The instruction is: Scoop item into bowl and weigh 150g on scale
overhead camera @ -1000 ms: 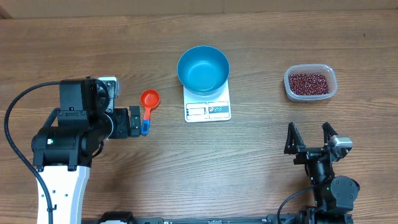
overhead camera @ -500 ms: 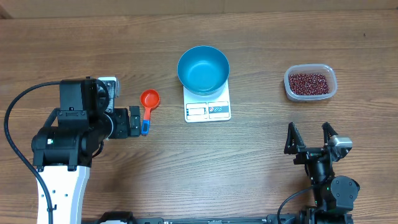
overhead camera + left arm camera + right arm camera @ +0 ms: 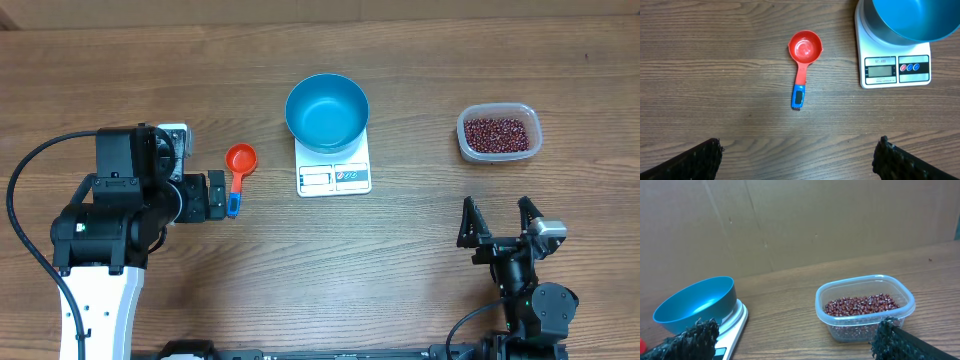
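Wood-grain table point(image 3: 200, 60), 2 arms sitting at the near edge, and neither one has anything in its grip right now.

The bright blue bowl point(image 3: 327, 110) is on the white scale point(image 3: 335, 178). It's set on the back part of the platform, so the grey display and the little buttons at the front are uncovered. I can't read the display from any of the views. The bowl is empty, just bare blue inside.

The beans point(image 3: 496, 132), small dark red-brown ones, are heaped in a clear plastic tub point(image 3: 535, 148) over on the right side of the table, well apart from the scale.

Left of the scale there's a red scoop point(image 3: 238, 168) with a blue end on its handle. It's lying flat on the wood with the cup end toward the far side and the handle pointing back toward the near edge. The cup is empty too.

From above, the left gripper point(image 3: 218, 196) sits just beside the blue handle end. Its jaws are spread wide with nothing in them. Its own camera looks straight down on the scoop, which lies out ahead of the 2 fingers rather than between them, so no contact that I can see.

The right gripper point(image 3: 496, 226) is near the front edge on the right, aimed toward the tub but well short of it. Its jaws are also spread wide and empty. From its camera you get the tub on the right, the bowl on the scale on the left, and a brown cardboard wall point(image 3: 840, 220) behind the table.
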You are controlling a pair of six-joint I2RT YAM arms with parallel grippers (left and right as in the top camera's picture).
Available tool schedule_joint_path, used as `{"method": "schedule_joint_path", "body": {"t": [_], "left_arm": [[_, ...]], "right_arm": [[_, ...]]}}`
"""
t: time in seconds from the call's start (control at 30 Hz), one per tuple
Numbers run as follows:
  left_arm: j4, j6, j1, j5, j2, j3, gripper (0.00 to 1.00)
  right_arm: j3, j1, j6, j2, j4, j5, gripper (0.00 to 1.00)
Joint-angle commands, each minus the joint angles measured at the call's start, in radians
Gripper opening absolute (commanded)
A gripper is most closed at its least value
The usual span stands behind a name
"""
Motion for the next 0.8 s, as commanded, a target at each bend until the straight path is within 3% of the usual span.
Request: {"method": "schedule_joint_path", "body": {"t": [0.0, 0.77], "left_arm": [[-0.002, 0.023, 0.005, -0.007, 0.002, 0.026, 1.0], [0.01, 0.023, 0.005, -0.008, 0.002, 0.026, 0.99]], "right_arm": [[-0.011, 0.005, 0.004, -0.011, 0.003, 0.01, 1.0], [-0.011, 0.005, 0.004, -0.011, 0.003, 0.01, 1.0]]}}
